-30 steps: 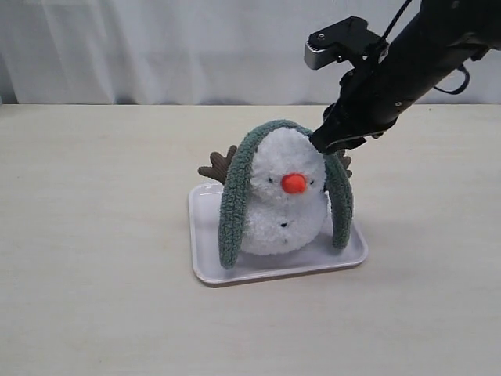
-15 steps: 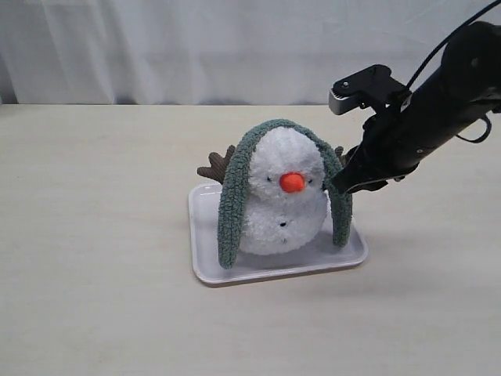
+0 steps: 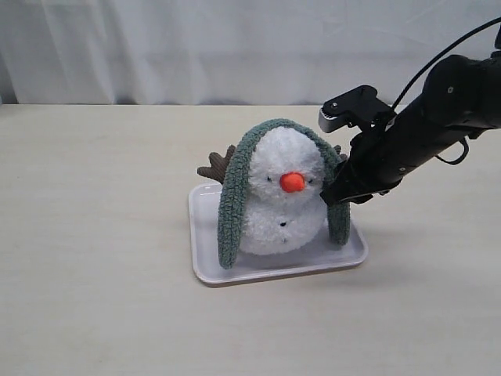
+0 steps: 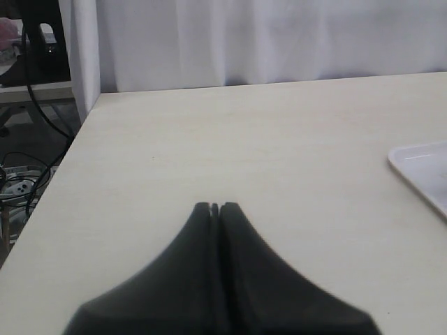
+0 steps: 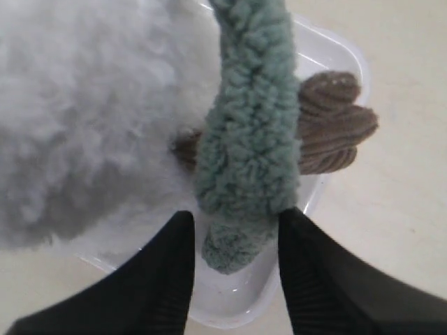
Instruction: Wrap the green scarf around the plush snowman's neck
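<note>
Now | left jaws closed | right jaws open astride green scarf (image 5: 246,143) end

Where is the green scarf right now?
In the exterior view's centre, the green scarf drapes over the top of the plush snowman, both ends hanging to the white tray.

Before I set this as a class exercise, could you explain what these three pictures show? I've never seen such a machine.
It is a robot with two arms, each ending in a two-fingered gripper. One picture looks across the whole table. The other two come from cameras on the arms' wrists. A plush snowman sits on a white tray, with a green scarf draped over its head, not yet wrapped. The right gripper is open, its fingers either side of one hanging scarf end. The left gripper is shut, holding nothing, over bare table.
</note>
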You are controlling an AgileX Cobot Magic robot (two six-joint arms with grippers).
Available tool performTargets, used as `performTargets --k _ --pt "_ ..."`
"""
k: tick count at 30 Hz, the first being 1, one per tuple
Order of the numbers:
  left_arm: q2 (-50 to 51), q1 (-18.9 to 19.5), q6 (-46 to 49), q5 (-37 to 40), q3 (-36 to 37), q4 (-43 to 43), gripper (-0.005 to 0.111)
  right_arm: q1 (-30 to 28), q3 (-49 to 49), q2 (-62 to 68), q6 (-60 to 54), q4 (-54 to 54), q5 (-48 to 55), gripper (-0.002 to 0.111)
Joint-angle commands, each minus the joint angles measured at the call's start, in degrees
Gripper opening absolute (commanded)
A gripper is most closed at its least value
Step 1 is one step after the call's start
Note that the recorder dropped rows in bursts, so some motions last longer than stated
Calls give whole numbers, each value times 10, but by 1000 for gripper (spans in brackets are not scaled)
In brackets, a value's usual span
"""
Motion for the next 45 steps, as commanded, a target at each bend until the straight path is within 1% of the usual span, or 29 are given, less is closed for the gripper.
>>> performTargets --k 1,7,11,12,14,15,16,17,19,21,24,26,29,34,39,45 --pt "-2 1 1 -6 2 0 0 -3 0 -1 2 -6 -7 38" --pt "-2 1 1 -6 2 0 0 -3 2 5 2 -4 -6 39" --pt "-2 1 1 -6 2 0 0 -3 3 22 2 1 -8 54" --pt "-2 1 1 -6 2 0 0 -3 3 24 2 1 -10 56" --pt "-2 1 1 -6 2 0 0 -3 3 29 6 1 -20 50" --pt "-2 1 1 -6 2 0 0 -3 3 29 6 -2 -23 37" --pt "-2 1 1 -6 2 0 0 -3 3 29 6 -2 -23 30" --pt "-2 1 1 -6 2 0 0 -3 3 27 6 -2 -22 17" --pt "-2 1 1 -6 2 0 0 0 0 21 6 -2 -4 4" --pt "-2 1 1 -6 2 0 0 6 -10 9 6 2 28 4" --pt "-2 1 1 -6 2 0 0 13 -33 -3 6 28 111 4" --pt "-2 1 1 -6 2 0 0 13 -38 -10 15 28 145 4" --pt "-2 1 1 -6 2 0 0 13 -39 -13 52 28 172 4" --pt "-2 1 1 -6 2 0 0 13 -39 13 66 58 159 4" --pt "-2 1 1 -6 2 0 0 13 -39 33 82 58 138 4" --pt "-2 1 1 -6 2 0 0 13 -39 35 73 60 131 4"
